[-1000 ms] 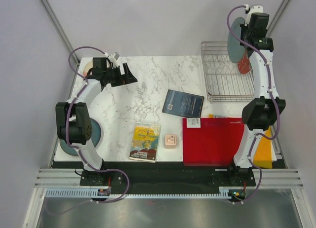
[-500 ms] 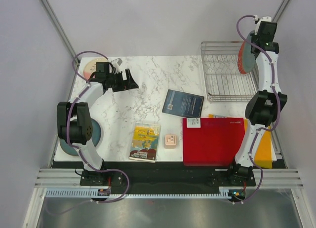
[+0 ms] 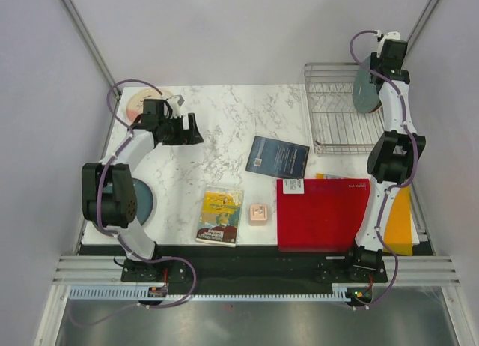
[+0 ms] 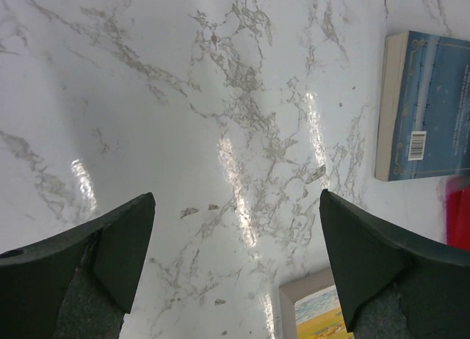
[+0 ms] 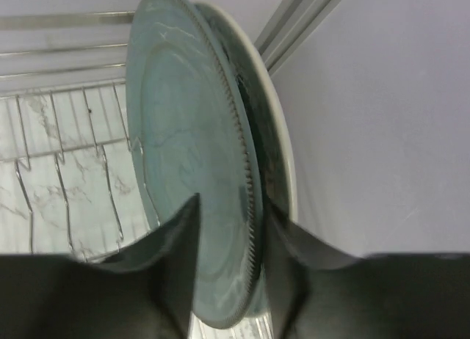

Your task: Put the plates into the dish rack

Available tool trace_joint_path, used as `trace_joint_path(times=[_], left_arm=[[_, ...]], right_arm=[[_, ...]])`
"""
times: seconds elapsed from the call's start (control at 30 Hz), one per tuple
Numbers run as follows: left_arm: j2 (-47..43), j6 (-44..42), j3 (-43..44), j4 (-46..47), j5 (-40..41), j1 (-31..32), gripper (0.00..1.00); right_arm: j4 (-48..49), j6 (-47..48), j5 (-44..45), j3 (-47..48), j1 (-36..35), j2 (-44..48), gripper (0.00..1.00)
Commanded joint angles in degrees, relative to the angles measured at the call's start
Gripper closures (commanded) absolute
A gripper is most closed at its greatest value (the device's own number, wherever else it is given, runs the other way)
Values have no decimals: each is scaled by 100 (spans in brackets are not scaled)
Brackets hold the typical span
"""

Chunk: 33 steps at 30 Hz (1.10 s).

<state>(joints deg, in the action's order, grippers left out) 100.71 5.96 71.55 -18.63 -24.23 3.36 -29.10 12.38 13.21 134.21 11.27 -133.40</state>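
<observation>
Two plates on edge at the right end of the dish rack (image 3: 329, 125), close together. Rack of thin silver wire with raised sides, at the far right of the marble table (image 3: 224, 114).

Nearer of the pair a plain grey-green plate (image 5: 187, 155): glazed, faintly mottled, with a finely ribbed rim. Just behind it a second plate (image 5: 281, 148), only its pale rim showing; colour of its face not to be told.

Right gripper (image 5: 231, 207) over them from above, parted partway, one finger on each side of the grey-green rim. Dark gap between the outer finger and that rim, so no clamp on it. Touch of the inner finger on the plate's face not to be told.

Two more plates flat on the marble, both well apart from the rack: a cream-and-pink plate (image 3: 137, 102) at the far left corner, partly under the left arm, and a dark teal-blue plate (image 3: 144, 204) near the left edge, largely hidden by that arm's elbow.

Left gripper (image 4: 236, 199) spread to the full, low over bare marble, nothing between its fingers; near the cream-and-pink plate in the top view.

Toward the middle, a dark blue book (image 3: 278, 157), a yellow-covered book (image 3: 221, 215) and a red mat (image 3: 322, 215).
</observation>
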Motion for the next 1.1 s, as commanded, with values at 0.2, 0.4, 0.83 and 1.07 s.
trace_joint_path(times=[0.2,0.4,0.83,1.07], left_arm=[[-1613,-1149,-720,-597,832,-730,0],[-2643,-2115,-1440,-1036,1254,-1389,0],[-2881,-3909,-2198,-2346,1342,-2629,94],[-3241,-3874,-2347,-2251,1210,-2919,83]], right_arm=[[1064,212,94,-70,-10,894,32],[1311,134,-958,-1457,-370,2422,27],[740,-850,-3726,-3191,-2207,2979,25],[449,-2037,-6206,-2717,-3136,1512,27]])
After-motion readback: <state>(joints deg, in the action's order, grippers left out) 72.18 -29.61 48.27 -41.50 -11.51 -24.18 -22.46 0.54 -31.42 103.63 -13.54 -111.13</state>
